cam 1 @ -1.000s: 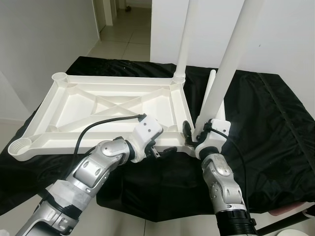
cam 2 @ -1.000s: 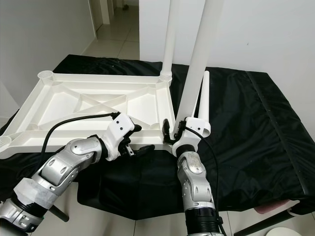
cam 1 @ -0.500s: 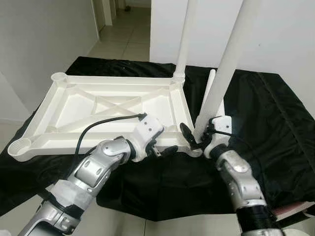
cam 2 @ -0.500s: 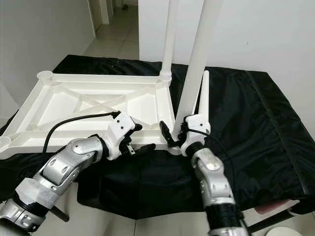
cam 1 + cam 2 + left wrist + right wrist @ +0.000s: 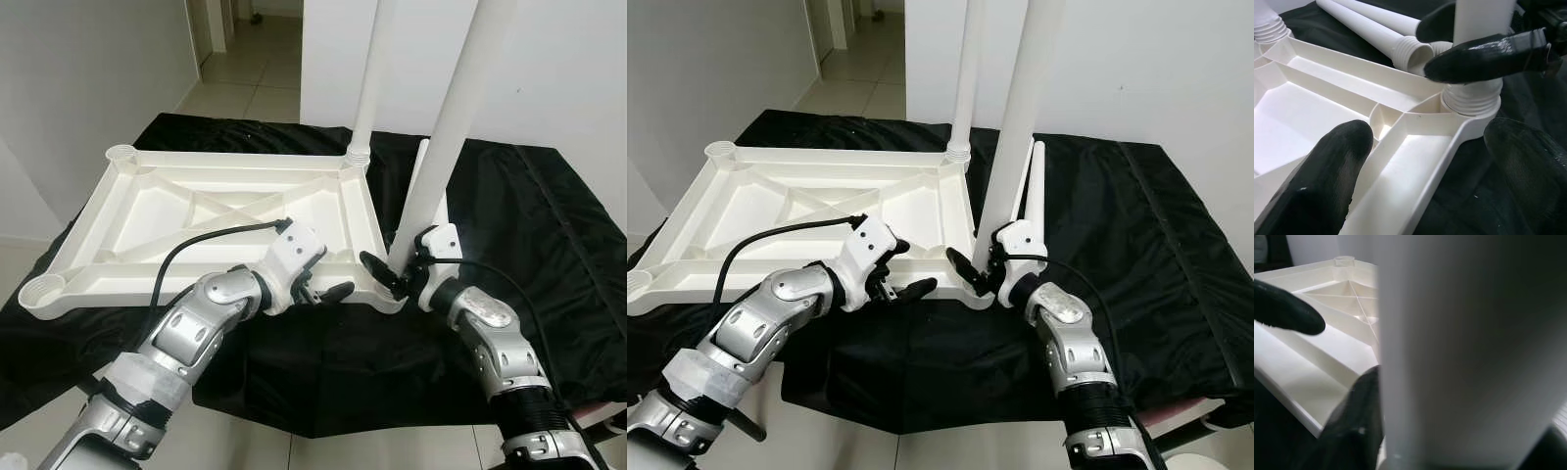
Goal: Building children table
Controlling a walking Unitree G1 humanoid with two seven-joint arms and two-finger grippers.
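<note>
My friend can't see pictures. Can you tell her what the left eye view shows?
A robot's right gripper holds a tall white table leg standing in the near corner of an upside-down white tabletop on a black cloth. Its left gripper is open at the tabletop's near edge. Another leg stands at the far corner.

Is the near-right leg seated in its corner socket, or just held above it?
Seated: the leg stands upright, its threaded end in the tabletop's corner socket, right gripper around it.

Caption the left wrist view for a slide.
Left end effector open at the upturned tabletop corner where a white leg stands.
</note>
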